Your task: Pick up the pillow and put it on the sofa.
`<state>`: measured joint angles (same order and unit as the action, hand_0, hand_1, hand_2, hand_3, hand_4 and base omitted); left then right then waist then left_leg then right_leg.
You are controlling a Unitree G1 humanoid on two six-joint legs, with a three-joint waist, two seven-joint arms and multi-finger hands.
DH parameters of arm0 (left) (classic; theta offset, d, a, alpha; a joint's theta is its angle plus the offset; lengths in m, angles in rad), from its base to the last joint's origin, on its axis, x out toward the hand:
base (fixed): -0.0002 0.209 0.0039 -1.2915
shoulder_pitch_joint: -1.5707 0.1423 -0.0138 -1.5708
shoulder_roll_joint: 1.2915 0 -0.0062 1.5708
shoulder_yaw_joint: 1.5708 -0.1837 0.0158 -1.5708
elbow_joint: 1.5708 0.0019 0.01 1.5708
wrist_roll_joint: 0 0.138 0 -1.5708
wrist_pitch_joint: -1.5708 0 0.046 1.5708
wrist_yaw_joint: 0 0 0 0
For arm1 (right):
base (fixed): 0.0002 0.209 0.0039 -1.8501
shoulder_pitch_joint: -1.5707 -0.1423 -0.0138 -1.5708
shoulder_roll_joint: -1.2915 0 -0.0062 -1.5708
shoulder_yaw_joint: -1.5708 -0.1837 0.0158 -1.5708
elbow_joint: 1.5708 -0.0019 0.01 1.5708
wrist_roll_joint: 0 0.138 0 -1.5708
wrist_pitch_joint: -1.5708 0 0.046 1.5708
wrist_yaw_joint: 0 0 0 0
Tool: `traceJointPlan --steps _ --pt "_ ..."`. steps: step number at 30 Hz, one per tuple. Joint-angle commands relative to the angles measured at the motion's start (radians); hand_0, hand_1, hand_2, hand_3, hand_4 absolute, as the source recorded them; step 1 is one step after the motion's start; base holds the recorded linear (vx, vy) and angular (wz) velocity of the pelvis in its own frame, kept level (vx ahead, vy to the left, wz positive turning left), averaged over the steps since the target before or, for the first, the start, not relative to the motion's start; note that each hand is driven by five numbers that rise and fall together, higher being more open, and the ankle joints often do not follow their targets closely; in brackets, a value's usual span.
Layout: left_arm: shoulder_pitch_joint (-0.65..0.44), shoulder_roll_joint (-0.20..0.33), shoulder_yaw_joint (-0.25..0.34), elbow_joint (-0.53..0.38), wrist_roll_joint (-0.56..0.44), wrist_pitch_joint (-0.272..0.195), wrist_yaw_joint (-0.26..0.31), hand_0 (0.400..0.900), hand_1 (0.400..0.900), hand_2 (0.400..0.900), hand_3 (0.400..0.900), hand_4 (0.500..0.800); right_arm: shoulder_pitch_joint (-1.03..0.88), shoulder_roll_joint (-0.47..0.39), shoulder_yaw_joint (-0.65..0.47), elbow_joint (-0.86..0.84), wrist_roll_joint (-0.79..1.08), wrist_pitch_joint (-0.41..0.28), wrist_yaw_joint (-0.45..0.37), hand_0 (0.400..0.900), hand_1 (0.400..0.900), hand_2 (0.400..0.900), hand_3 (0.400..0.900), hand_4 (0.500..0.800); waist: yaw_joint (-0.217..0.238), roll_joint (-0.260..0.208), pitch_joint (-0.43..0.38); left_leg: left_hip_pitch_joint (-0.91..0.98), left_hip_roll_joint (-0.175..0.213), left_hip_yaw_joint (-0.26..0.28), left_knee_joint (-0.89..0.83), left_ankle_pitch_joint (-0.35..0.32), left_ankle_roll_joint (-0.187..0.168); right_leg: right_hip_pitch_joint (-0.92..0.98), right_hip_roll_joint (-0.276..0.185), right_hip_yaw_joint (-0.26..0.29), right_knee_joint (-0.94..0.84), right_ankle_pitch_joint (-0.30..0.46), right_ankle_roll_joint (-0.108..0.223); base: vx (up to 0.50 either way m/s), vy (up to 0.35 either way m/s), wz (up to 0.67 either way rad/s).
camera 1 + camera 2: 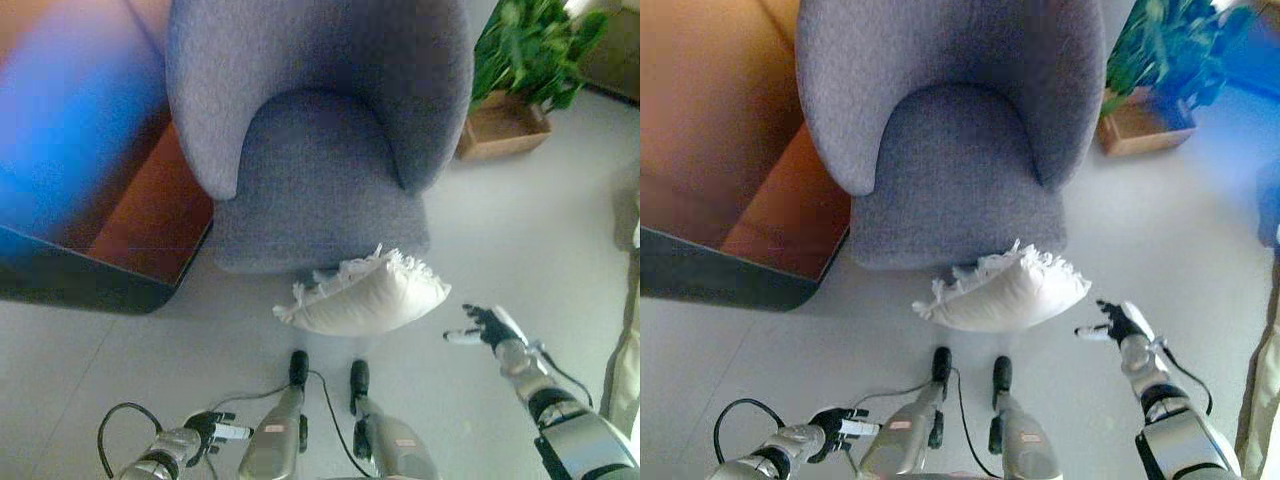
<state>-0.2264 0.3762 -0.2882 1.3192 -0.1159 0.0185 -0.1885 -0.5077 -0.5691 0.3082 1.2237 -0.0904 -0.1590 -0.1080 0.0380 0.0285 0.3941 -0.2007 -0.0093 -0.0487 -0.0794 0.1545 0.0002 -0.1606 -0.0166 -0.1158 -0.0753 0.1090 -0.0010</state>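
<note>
White pillow (365, 296) lies on the floor (500, 240) against the grey sofa (310, 150) base, just left of the released right hand (484, 326) — left hand (208, 431) open, empty, low — risk: a one-sided grasp lets the soft pillow sag and slip.

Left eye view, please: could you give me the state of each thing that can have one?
Pillow: on the floor against the sofa's front, not held.
Sofa: seat bare.
Right hand: open, just right of the pillow, apart from it.
Left hand: low at lower left, holding nothing.
Plant: upright in its box.
</note>
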Motion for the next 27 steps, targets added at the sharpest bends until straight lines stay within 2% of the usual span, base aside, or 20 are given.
traceJointPlan --steps 1,9,17,27 --pt "0.041 0.026 -0.024 0.072 -0.04 -0.038 -0.012 0.9 0.9 0.9 0.9 0.8 -0.078 -0.135 0.031 -0.04 0.012 -0.019 -0.045 0.9 0.9 0.9 0.9 0.8 0.02 0.011 0.015 -0.007 -0.058 0.018 -0.008 -0.067 0.024 -0.09 -0.019 -0.008 0.136 -0.052 0.057 -0.1 0.035 0.04" --pt "0.019 0.02 -0.06 0.017 -0.121 -0.03 -0.027 0.9 0.9 0.9 0.9 0.8 -0.247 -0.224 0.096 -0.097 0.023 0.026 -0.029 0.9 0.9 0.9 0.9 0.8 0.035 0.049 0.077 -0.094 -0.066 0.005 -0.008 -0.028 0.009 -0.179 -0.032 -0.027 0.162 -0.05 0.052 -0.1 0.034 0.03" --pt "0.012 -0.009 -0.092 -0.02 -0.198 -0.04 -0.022 0.9 0.9 0.9 0.9 0.8 -0.386 -0.263 0.159 -0.15 0.017 0.052 -0.031 0.9 0.9 0.9 0.9 0.8 0.047 0.085 0.126 -0.175 -0.074 -0.002 -0.002 0.01 -0.003 -0.26 -0.038 -0.035 0.19 -0.047 0.045 -0.06 0.045 0.04" --pt "0.028 -0.032 -0.126 -0.067 -0.275 -0.034 -0.025 0.9 0.9 0.9 0.9 0.8 -0.503 -0.295 0.204 -0.191 0.009 0.072 -0.025 0.9 0.9 0.9 0.9 0.8 0.066 0.147 0.126 -0.296 -0.087 -0.004 0.009 0.042 -0.008 -0.392 -0.047 -0.043 0.24 -0.055 0.044 -0.02 0.062 0.03"
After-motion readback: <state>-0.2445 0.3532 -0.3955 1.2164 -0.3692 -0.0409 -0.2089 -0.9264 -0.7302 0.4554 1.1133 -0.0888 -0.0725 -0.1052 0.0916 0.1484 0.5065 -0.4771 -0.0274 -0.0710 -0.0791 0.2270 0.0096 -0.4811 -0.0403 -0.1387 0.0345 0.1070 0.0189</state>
